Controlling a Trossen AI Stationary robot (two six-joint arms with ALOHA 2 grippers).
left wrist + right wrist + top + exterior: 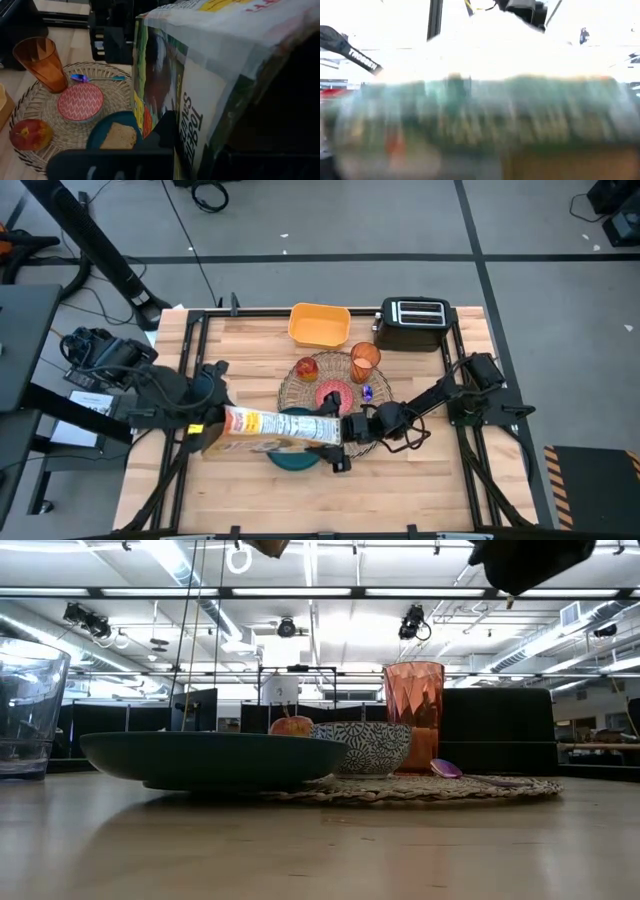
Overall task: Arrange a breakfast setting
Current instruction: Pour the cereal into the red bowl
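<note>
A printed bread bag (280,426) hangs level in the air over the dark teal plate (296,458), which holds a toast slice (119,136). My left gripper (214,432) is shut on the bag's left end. My right gripper (347,432) is at the bag's right end. The plate's far edge lies on the round straw placemat (300,392). On the mat stand the pink bowl (335,395), the orange cup (365,358), the orange-red fruit (306,368) and the blue-green spoon (367,392). My left gripper holds the bread bag by its left end (200,125), between its two fingers (115,162). It comes slanting down from the table's left side, along the bag. The bag is lifted clear above the plate and lies about level.
A yellow tray (320,325) and a black toaster (412,323) stand at the table's far edge. A clear glass (25,705) shows at the left of the low view. Bare wood lies along the near edge (320,500).
</note>
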